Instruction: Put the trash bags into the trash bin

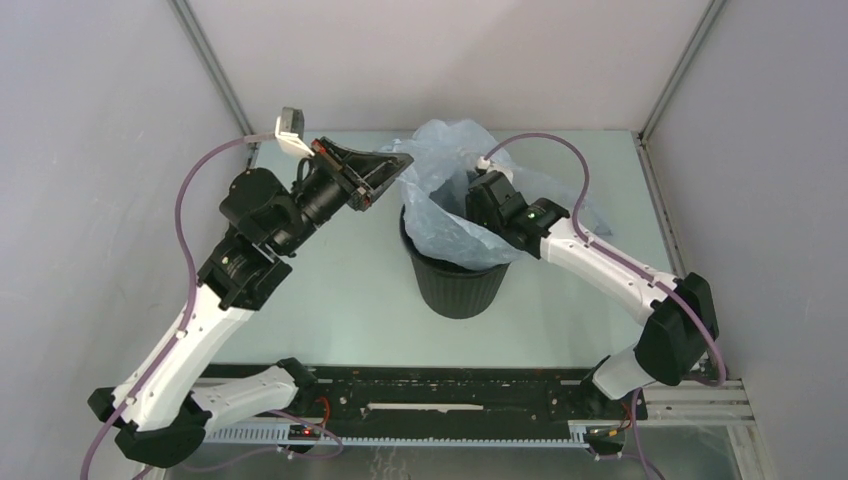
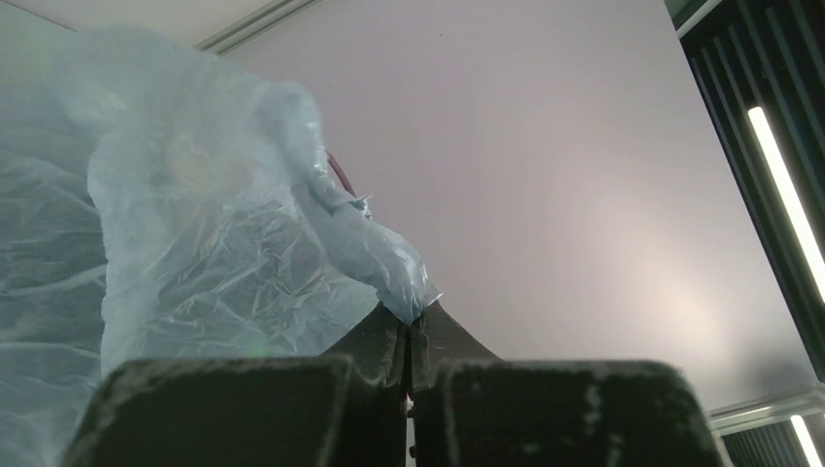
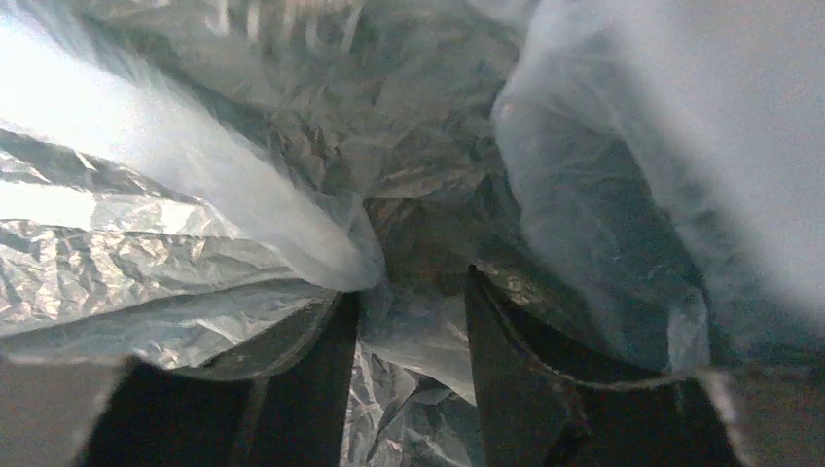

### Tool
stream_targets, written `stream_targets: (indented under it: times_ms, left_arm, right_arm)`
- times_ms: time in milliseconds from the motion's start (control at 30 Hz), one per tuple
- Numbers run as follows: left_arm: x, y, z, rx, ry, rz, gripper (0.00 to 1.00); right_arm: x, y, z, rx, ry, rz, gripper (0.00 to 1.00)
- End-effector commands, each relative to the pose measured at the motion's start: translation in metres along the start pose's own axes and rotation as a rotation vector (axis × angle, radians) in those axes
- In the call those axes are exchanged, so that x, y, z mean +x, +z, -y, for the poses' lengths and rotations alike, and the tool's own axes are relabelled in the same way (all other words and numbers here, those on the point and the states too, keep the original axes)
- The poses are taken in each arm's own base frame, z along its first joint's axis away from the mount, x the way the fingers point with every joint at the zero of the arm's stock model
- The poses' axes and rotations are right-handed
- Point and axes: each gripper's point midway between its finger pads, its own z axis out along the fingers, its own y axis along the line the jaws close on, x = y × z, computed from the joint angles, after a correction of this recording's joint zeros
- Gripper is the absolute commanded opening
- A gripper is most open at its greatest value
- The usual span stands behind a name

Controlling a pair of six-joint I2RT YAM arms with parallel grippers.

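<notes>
- The thin, crinkled, pale blue trash bag point(image 1: 440, 215) billows out of the black ribbed trash bin point(image 1: 460, 285), mid-counter point(image 1: 330, 300).
- The left pincer point(image 2: 409, 316), pressed together, pinches the bag's raised left corner.
- The right pincer point(image 3: 409, 287) is spread inside the bag.

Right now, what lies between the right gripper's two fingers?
Crumpled film of the pale blue trash bag fills the gap between the parted jaws of the right gripper, seen in the right wrist view.
</notes>
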Motion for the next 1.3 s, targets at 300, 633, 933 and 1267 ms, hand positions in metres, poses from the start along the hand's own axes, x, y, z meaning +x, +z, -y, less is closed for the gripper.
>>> stream_targets:
  times_ms: [300,633,933,1267]
  left_arm:
    - [-0.01,0.003,-0.013,-0.056,0.016,0.046,0.0]
    - [-0.019,-0.014,-0.051,-0.155,0.016,0.102,0.0]
    - [-0.005,-0.009,-0.051,-0.136,-0.015,0.035,0.0]
    - [-0.002,-0.009,-0.048,-0.119,-0.025,0.019,0.0]
  right_arm:
    - [-0.031,-0.069,-0.011,-0.107,-0.056,0.099,0.54]
    - [-0.083,-0.104,-0.041,-0.207,-0.042,0.225,0.69]
    - [-0.11,-0.102,-0.076,-0.297,-0.046,0.342,0.72]
    - [-0.101,-0.025,-0.065,-0.191,0.018,0.351,0.72]
